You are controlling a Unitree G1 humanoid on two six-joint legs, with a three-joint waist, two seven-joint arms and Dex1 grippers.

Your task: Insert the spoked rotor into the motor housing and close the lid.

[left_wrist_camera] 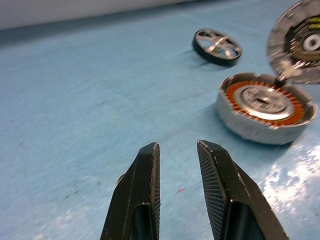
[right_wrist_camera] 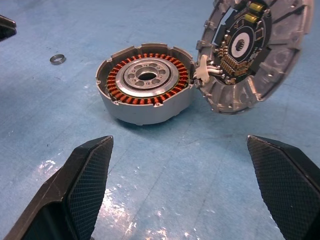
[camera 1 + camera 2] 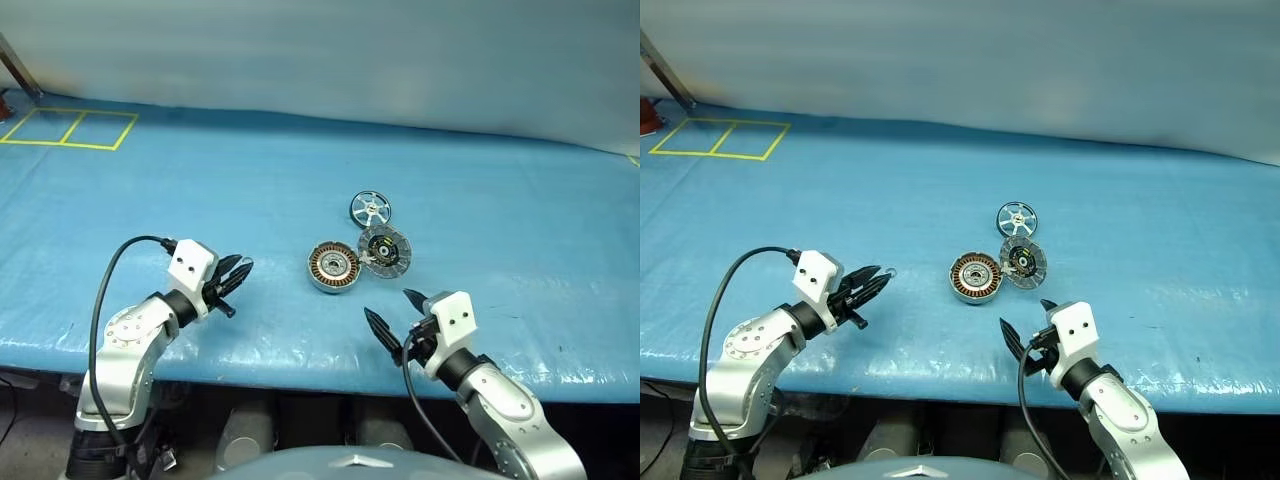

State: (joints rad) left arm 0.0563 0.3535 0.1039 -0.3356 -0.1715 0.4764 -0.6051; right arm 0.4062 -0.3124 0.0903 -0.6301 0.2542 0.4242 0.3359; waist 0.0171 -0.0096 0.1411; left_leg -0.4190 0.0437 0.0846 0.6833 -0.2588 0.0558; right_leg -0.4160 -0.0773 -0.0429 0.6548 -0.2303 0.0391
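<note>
The motor housing, a short grey cylinder with copper windings, lies open-side up on the blue table. Its lid stands tilted open at the housing's far right edge, dark inner face showing. The spoked rotor lies flat just behind them, apart from both. My left gripper hovers to the left of the housing, pointing at it; its fingers leave a narrow gap with nothing between them. My right gripper sits in front of the housing and lid, wide open and empty.
A small metal ring lies on the table near the left gripper's tips. Yellow tape rectangles mark the far left corner. The table's front edge runs just below both grippers. Blue cover stretches behind and beside the parts.
</note>
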